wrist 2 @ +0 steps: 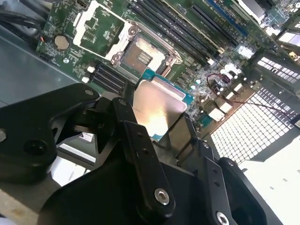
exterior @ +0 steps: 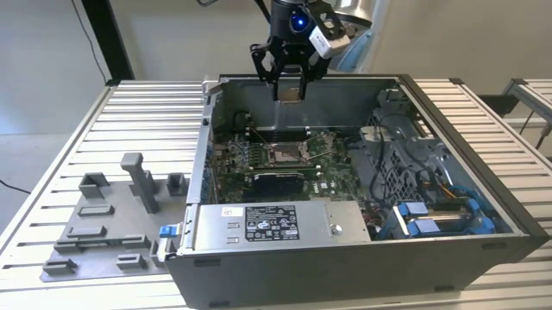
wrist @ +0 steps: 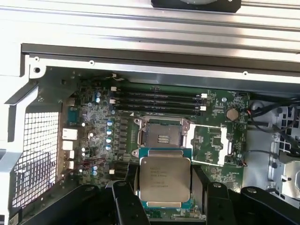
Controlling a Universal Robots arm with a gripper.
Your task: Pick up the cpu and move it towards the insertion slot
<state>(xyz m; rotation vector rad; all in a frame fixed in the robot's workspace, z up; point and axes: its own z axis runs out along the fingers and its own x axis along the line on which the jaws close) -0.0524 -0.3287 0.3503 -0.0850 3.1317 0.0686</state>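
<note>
Black fingers (wrist: 125,201) of the hand (exterior: 290,82) clamped the cpu (wrist: 165,179). It hung above the open computer case (exterior: 483,194), the insertion slot (wrist: 162,138) below it

So the whole setup sits on a ribbed aluminium table (exterior: 147,103) made of slatted profiles. An open computer case (exterior: 362,258) takes up most of the middle and one side of the surface, and a grey fixture plate (exterior: 95,239) with upright plastic blocks lies flat just beside it, toward the near corner.
</note>
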